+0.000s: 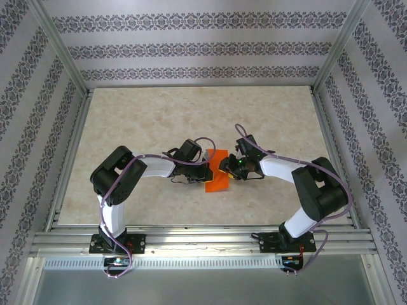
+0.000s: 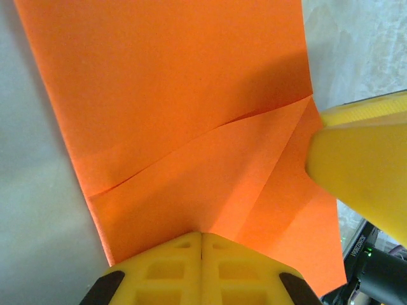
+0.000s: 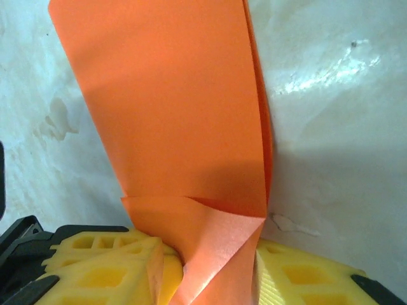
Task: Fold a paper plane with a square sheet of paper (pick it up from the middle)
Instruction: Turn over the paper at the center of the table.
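The orange sheet of paper (image 1: 216,183) lies partly folded on the table between both arms, with creases and a raised flap. My left gripper (image 1: 205,173) is at the paper's left edge. In the left wrist view its jaws (image 2: 201,236) are shut tight, their tips down on the paper (image 2: 191,95) where two creases meet. My right gripper (image 1: 226,166) reaches in from the right, and one of its yellow fingers (image 2: 362,171) rests over the paper's right edge. In the right wrist view its jaws (image 3: 210,254) stand apart, with a lifted, folded flap of the paper (image 3: 178,108) between them.
The table (image 1: 159,121) is a pale marbled surface. It is fenced by aluminium rails (image 1: 191,238) at the front and sides, with patterned walls behind. Both arm bases sit at the near edge.
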Motion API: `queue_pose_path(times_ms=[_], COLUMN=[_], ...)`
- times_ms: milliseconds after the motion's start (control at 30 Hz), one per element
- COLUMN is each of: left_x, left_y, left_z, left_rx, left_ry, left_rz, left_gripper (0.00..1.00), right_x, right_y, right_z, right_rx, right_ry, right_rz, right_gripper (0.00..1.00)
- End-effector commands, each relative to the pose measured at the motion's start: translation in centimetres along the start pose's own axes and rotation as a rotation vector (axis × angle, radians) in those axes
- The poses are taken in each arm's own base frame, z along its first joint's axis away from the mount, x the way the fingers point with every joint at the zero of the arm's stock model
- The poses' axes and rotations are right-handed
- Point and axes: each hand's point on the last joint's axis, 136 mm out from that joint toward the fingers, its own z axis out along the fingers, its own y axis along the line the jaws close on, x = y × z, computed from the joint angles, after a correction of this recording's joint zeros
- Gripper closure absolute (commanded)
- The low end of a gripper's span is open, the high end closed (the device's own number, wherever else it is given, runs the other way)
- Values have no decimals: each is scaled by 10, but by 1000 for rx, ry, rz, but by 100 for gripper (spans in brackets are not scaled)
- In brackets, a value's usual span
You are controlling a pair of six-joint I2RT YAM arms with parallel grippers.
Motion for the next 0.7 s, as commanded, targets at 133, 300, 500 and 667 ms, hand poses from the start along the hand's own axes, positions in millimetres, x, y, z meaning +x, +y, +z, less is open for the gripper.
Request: queue_pose_path(times_ms=[133,300,500,667], left_x=[10,8,5,3], left_y=[18,15,11,6], left_z=[-1,-2,-4,-7], left_rx=[-50,-40,-30,-18], left_ry=[22,11,-4,-16], left_rz=[-48,-49,-49,-42], left_gripper=[100,100,100,98], right_x=[-10,-13,-16,-18], right_y=[4,4,1,0], right_z=[7,8,10,9], right_rx=[-83,-127,-164,-185], right_ry=[-12,-11,-6,-13], right_rz=[2,-6,-16,-19], right_gripper=[62,68,75,84])
